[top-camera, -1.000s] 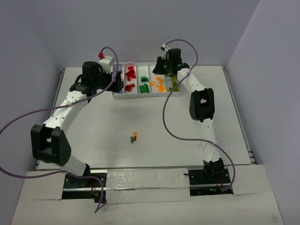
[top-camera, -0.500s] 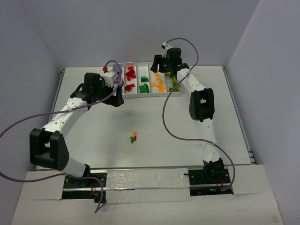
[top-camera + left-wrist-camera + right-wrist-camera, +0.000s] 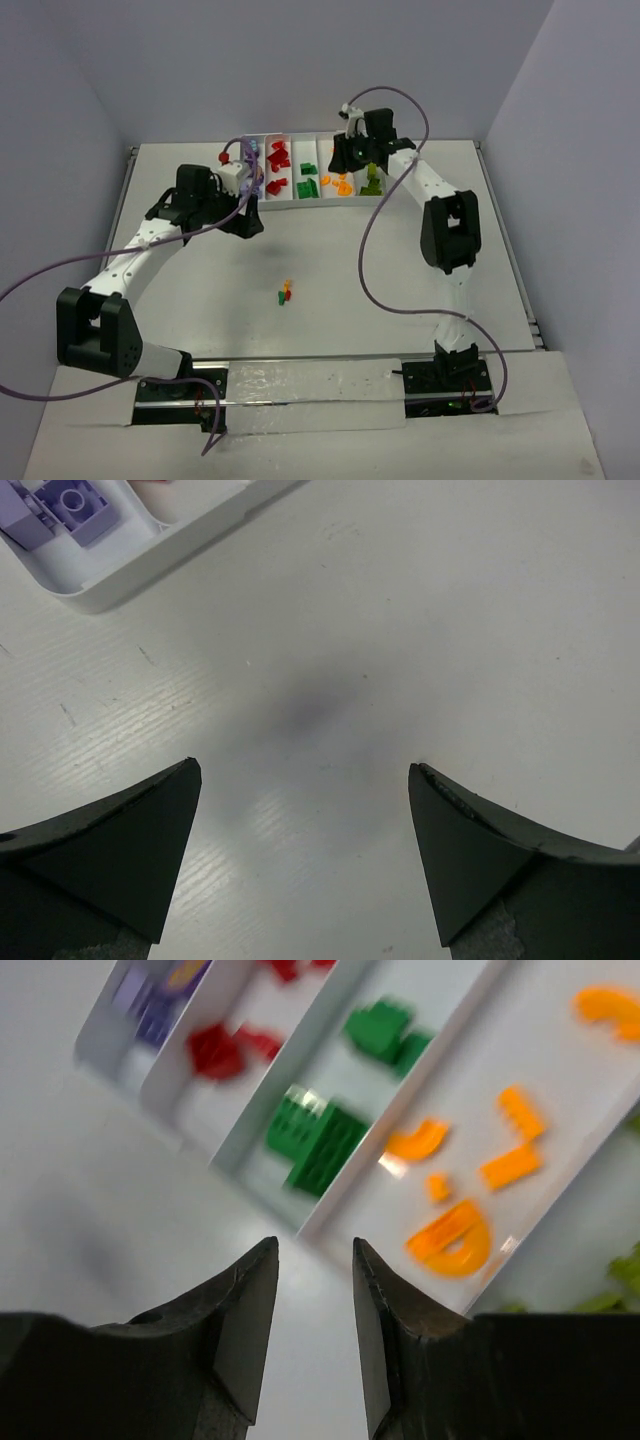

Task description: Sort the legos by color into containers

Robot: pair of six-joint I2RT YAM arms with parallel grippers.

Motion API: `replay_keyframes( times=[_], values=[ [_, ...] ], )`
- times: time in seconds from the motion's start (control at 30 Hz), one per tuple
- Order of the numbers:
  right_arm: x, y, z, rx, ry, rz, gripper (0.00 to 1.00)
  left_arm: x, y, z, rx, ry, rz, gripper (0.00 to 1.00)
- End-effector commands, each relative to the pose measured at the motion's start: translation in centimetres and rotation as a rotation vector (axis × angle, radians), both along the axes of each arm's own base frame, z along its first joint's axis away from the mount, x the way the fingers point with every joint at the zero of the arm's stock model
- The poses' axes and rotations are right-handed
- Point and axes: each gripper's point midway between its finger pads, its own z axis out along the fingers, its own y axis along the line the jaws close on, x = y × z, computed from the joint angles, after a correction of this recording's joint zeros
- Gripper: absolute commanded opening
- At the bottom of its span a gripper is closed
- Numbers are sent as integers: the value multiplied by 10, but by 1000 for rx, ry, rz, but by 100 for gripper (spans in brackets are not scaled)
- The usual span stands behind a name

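The white tray [image 3: 300, 205] stands at the back of the table. Its compartments hold red [image 3: 277, 160], dark green [image 3: 308, 185], orange [image 3: 340, 183] and lime green legos [image 3: 372, 182]. Three small legos [image 3: 285, 293], yellow, red and green, lie together mid-table. My left gripper [image 3: 252, 222] hangs open and empty over bare table just in front of the tray's left corner [image 3: 120, 575], where purple bricks [image 3: 70, 505] show. My right gripper [image 3: 342, 162] hovers above the tray. In its wrist view the gripper [image 3: 315, 1245] has its jaws slightly apart and empty, over green [image 3: 318, 1138] and orange legos [image 3: 455, 1235].
Grey walls close in the table at the back and both sides. Purple cables loop from both arms over the table. A raised edge strip [image 3: 505, 250] runs along the table's right side.
My left gripper has drawn back from the tray's left end toward me and now sits over the table in front of it. The right arm's elbow swung right; its gripper stayed above the tray.
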Motion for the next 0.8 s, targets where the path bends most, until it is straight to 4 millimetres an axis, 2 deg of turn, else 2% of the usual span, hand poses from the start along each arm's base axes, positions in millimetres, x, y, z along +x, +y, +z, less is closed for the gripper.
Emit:
replay_keyframes(
  times=[0.0,0.03,0.1,0.13,0.2,0.27,0.47,0.57,0.6,0.77],
  values=[
    [-104,29,42,-42,-93,349,42,-9,5,21,-77,-24,-28,94],
    [-131,36,31,-51,-67,433,42,-10,9,25,-123,-13,-37,94],
    [-171,48,30,-60,-69,553,42,-8,22,34,-201,10,-41,94],
    [-198,50,23,-73,-63,637,42,-13,22,42,-277,34,-87,94],
    [-230,58,17,-105,-90,762,41,-15,29,46,-357,75,-122,92],
    [-251,65,12,-136,-154,864,38,-18,34,49,-408,102,-148,91],
    [-277,84,-1,-239,-373,1143,39,-21,51,57,-541,138,-157,90],
    [-278,93,-14,-291,-443,1284,40,-21,55,56,-571,149,-157,90],
    [-277,95,-12,-300,-469,1306,40,-22,55,55,-570,148,-156,90],
    [-288,117,-34,-364,-588,1497,39,-26,56,49,-549,145,-140,90]
  ],
)
